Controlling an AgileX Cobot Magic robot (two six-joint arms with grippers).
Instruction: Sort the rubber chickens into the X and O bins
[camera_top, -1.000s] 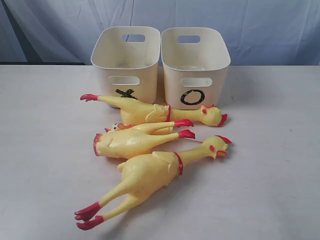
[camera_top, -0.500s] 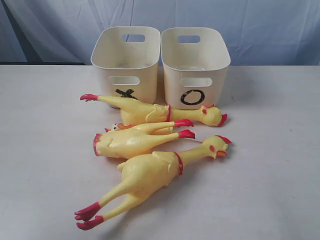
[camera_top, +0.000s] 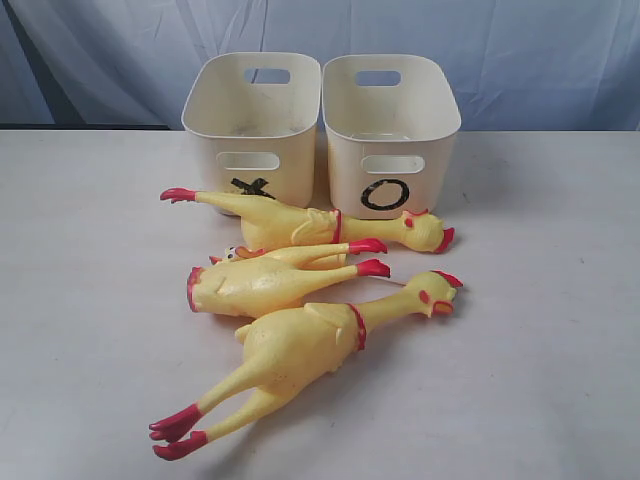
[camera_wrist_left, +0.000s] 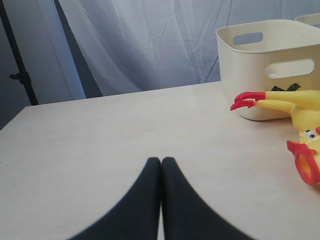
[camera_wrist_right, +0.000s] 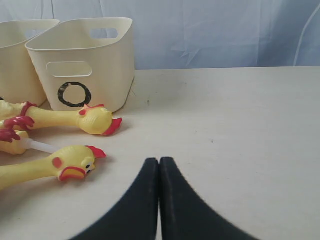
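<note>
Three yellow rubber chickens lie on the table in front of two cream bins. The far chicken (camera_top: 310, 225) has its head on the right. A headless body (camera_top: 270, 283) lies in the middle, a small loose head (camera_top: 232, 254) behind it. The near chicken (camera_top: 300, 350) points its red feet toward the front left. The X bin (camera_top: 252, 130) stands left of the O bin (camera_top: 392, 135). Neither gripper shows in the exterior view. My left gripper (camera_wrist_left: 161, 161) is shut with nothing in it, away from the chickens. My right gripper (camera_wrist_right: 159, 161) is shut likewise, away from the closest chicken's head (camera_wrist_right: 75, 161).
A blue-white curtain (camera_top: 520, 50) hangs behind the table (camera_top: 540, 330). A dark stand (camera_wrist_left: 17, 75) shows beyond the table's far edge in the left wrist view. Both bins look to hold nothing.
</note>
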